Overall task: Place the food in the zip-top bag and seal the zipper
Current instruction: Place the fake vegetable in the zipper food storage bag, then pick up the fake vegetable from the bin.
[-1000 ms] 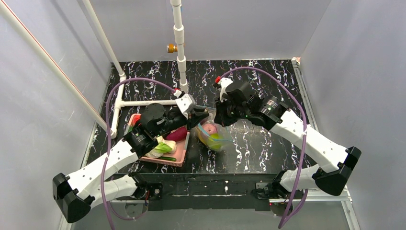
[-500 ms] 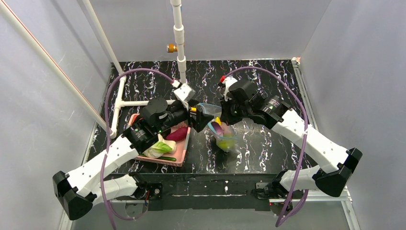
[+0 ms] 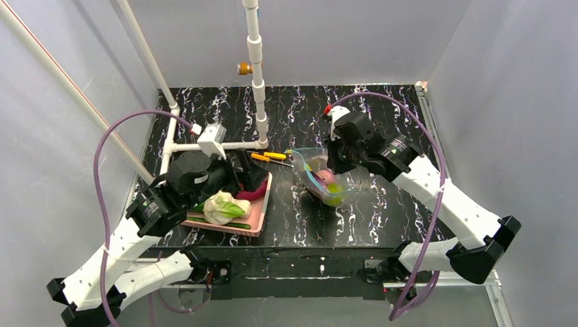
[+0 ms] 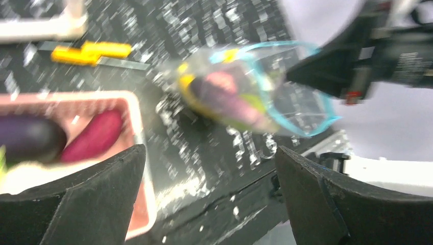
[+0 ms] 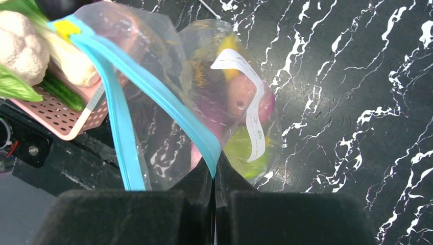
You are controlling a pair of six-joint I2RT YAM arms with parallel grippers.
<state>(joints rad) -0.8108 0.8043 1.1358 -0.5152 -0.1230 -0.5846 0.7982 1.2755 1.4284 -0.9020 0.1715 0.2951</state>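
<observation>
- bag is mid-table, just right of the pink basket, mouth gaping, blue zipper not closed
- yellow, reddish and green food inside it
- right gripper pinched tight on the zipper
- left gripper spread wide, holding nothing, over the basket
- leafy head and a dark red piece in the basket
- 2 yellow screwdrivers just behind

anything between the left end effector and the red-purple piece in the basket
Nothing visible does. The left end effector is open, close to the pink basket, and the red-purple piece lies uncovered near its wall, a darker piece beside it.
</observation>
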